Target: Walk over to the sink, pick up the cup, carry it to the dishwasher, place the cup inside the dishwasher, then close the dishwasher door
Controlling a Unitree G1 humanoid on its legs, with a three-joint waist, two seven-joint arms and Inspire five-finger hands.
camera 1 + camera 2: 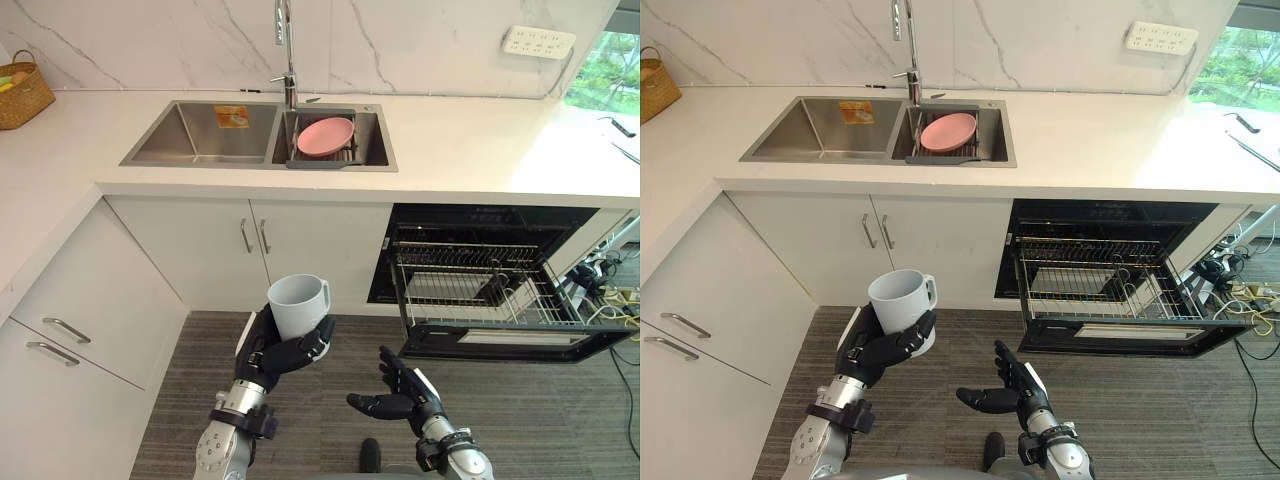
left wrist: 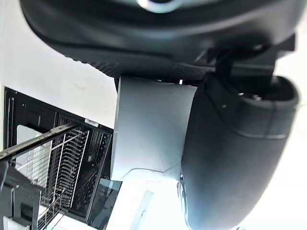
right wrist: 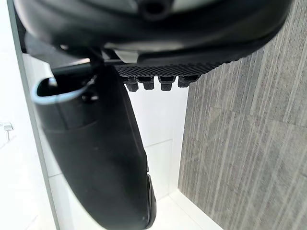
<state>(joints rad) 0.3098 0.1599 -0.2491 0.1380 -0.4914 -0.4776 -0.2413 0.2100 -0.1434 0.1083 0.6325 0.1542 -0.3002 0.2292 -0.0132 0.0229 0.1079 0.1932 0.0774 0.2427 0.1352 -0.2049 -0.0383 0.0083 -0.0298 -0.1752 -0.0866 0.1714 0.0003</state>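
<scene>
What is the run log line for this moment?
phase: carry | left hand: holds cup upright | right hand: open, empty | dishwasher: door open

We look down on a kitchen corner walled in white marble (image 1: 430, 45) with grey veins, a white power strip (image 1: 538, 40) fixed to it. A white countertop (image 1: 470, 140) runs along the wall and turns down our left side; a wicker basket (image 1: 20, 92) sits at its far left corner. Below, we see white cabinet doors (image 1: 200, 250) with slim metal handles (image 1: 246, 236), and drawers (image 1: 75, 300) on the left run. The floor (image 1: 520, 420) is grey striped carpet. At the far right a window (image 1: 605, 65) shows green foliage, and daylight brightens the countertop's right end.
</scene>
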